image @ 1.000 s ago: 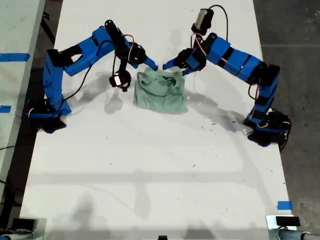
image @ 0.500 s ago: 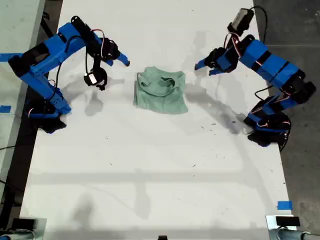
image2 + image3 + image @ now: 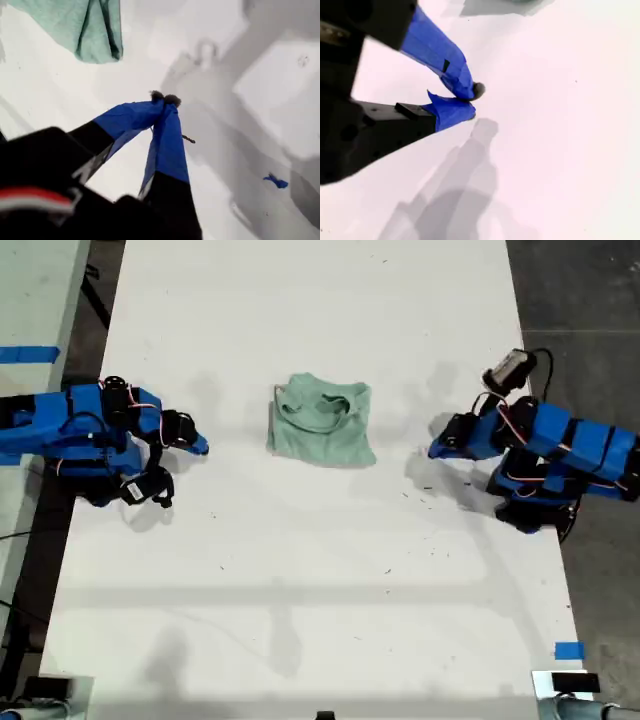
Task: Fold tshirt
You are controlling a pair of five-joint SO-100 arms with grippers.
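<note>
The tshirt [image 3: 321,422] sits folded small on the desk [image 3: 320,590], well apart from my first claw [image 3: 164,99] & my second claw [image 3: 470,102], both pinched together w/ nothing in them, prob. 'cause folding's done.

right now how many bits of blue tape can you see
3: one on the side surface at the exterior view's upper left, one below it, one on the table at its lower right. More may be hidden.

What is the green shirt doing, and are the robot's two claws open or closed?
tshirt: folded into a small bundle, lying flat on the table, touched by nothing.
my first gripper: jaws shut, empty, away from the shirt.
my second gripper: jaws shut, empty, over bare table.
table: white, holding the shirt, the arms and a bit of blue tape.
</note>
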